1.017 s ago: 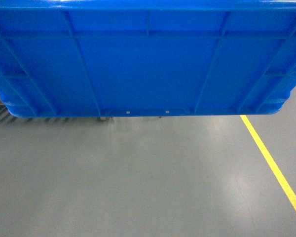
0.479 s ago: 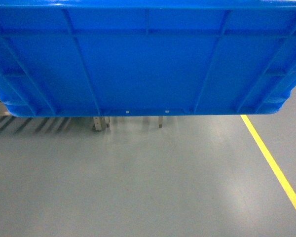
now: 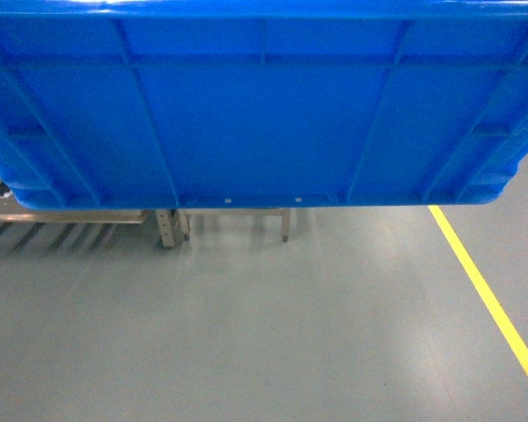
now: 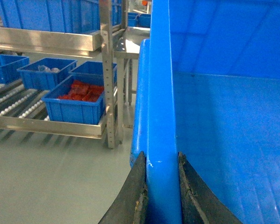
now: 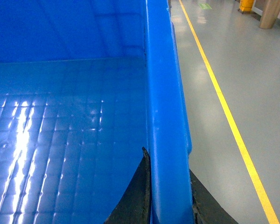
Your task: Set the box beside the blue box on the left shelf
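Observation:
The box (image 3: 264,114), a large bright-blue ribbed crate, fills the upper half of the head view and hides both grippers there. My left gripper (image 4: 161,156) is shut on its left rim (image 4: 158,93). My right gripper (image 5: 168,163) is shut on its right rim (image 5: 165,102). The box's inside is bare (image 5: 65,140). The left shelf (image 4: 51,127), a steel rack with white rollers (image 4: 18,105), stands to the left. On it sits a blue box (image 4: 79,109) with red parts inside, with other small blue boxes (image 4: 46,72) behind it.
Large blue crates (image 4: 51,14) sit on the rack's upper level. Its steel upright (image 4: 108,70) and feet (image 3: 167,229) stand near the box's left side. A steel table (image 4: 126,49) lies beyond. A yellow line (image 3: 484,290) runs along the grey floor on the right.
In the head view the rack's feet and front rail have come out from under the box's lower edge and slid down the frame. The box keeps its place in the view.

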You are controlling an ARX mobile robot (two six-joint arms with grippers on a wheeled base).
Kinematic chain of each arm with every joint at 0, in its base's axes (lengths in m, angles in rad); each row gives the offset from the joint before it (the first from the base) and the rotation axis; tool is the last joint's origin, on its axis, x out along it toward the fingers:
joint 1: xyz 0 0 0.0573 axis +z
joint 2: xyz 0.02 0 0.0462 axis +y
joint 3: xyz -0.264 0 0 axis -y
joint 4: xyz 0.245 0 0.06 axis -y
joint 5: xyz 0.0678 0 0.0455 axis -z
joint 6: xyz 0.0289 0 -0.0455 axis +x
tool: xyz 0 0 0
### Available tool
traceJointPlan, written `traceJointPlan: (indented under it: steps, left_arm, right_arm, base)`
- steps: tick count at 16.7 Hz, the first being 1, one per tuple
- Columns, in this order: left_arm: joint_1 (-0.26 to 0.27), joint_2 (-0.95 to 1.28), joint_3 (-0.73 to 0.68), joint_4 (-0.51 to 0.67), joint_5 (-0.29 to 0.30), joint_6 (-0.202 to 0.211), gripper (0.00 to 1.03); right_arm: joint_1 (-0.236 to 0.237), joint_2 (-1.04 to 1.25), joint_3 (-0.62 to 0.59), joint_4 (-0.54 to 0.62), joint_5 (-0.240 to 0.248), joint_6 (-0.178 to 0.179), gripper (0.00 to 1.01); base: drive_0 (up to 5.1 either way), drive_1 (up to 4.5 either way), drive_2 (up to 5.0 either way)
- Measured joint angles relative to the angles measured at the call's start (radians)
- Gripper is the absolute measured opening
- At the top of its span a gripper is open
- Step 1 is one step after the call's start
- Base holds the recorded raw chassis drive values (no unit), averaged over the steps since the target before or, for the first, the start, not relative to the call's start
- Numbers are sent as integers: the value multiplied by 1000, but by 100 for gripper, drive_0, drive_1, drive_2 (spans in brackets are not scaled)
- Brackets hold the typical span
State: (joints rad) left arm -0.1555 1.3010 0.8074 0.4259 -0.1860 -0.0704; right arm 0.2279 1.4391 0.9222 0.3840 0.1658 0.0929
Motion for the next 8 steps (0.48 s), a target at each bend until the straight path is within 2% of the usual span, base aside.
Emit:
traceJointPlan:
  steps: [8]
  left_arm:
    - [0, 0, 0, 1, 0, 0, 9]
  right_arm:
    - [0, 0, 0, -2, -1, 0, 9]
  base:
    - [-2, 404, -408]
